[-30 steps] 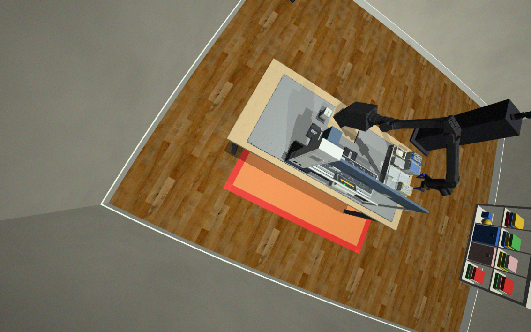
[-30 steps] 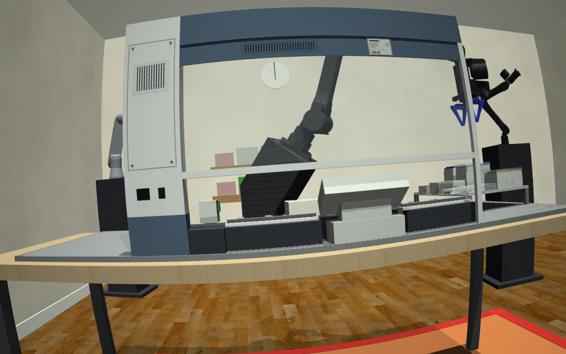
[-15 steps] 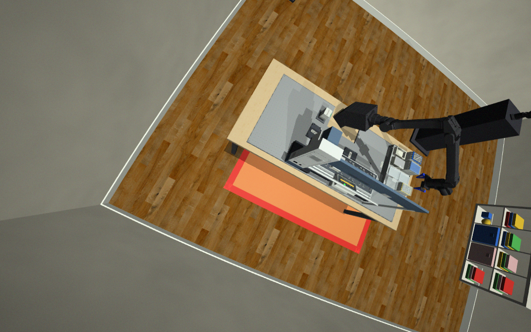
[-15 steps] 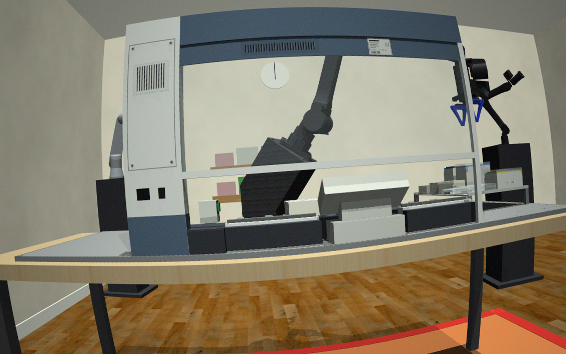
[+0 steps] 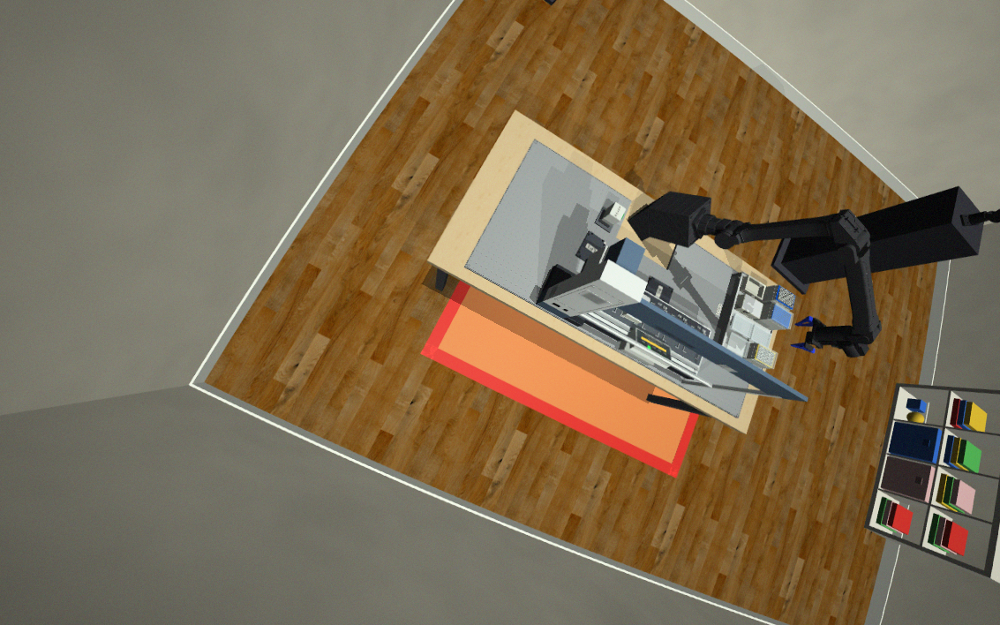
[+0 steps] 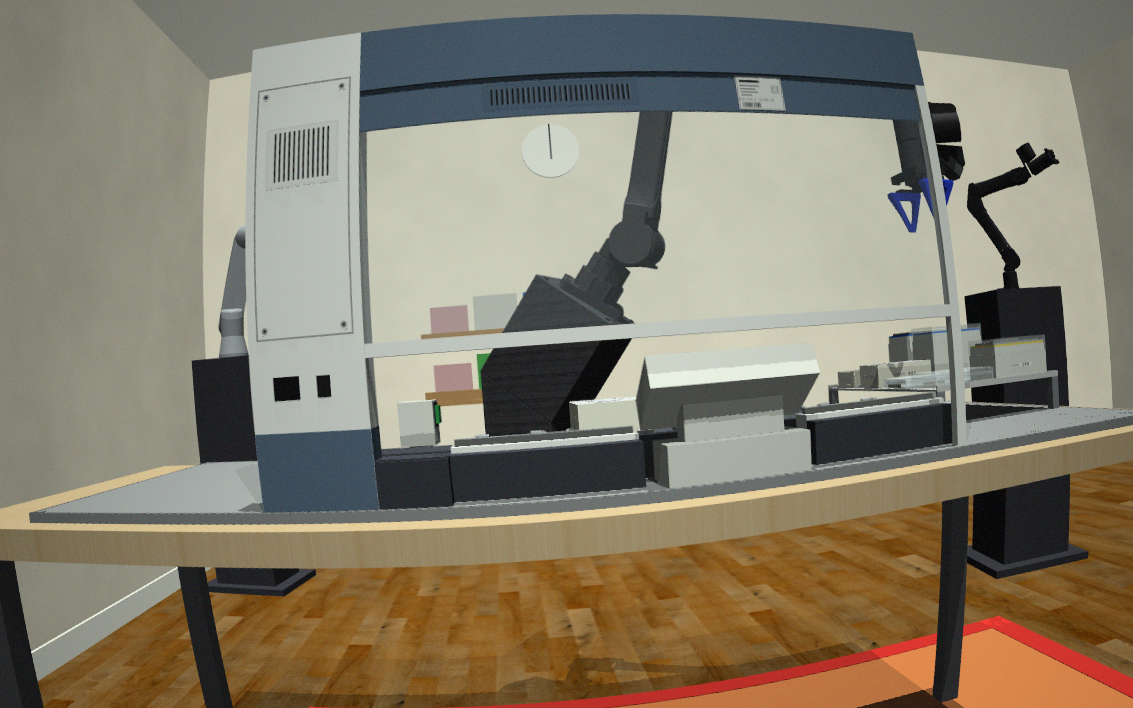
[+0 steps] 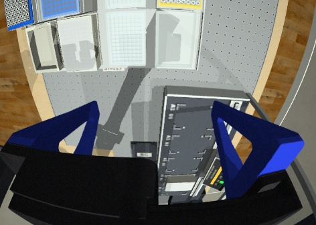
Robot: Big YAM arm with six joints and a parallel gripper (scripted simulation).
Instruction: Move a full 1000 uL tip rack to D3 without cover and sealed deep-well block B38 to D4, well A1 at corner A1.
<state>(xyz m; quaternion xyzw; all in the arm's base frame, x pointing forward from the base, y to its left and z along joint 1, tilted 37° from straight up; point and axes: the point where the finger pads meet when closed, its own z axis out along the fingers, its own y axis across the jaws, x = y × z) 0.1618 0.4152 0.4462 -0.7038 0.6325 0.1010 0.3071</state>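
My gripper [image 7: 155,107] is open and empty, high above the shelf end of the table; it also shows in the overhead view [image 5: 807,334] and the front view [image 6: 916,202]. Two white gridded blocks [image 7: 127,38] lie side by side. A clear-topped item [image 7: 179,39] sits beside them. The dark deck [image 7: 201,145] with its brackets lies below the shelf. Labels are too small to read.
An open pale trough [image 7: 42,47] and another pale item [image 7: 77,42] stand at the shelf's left. The machine's blue-grey frame [image 6: 641,52] spans the deck. A large black arm with a boxy head [image 6: 553,352] reaches over the table behind it. A small dark nest [image 7: 144,151] lies beside the deck.
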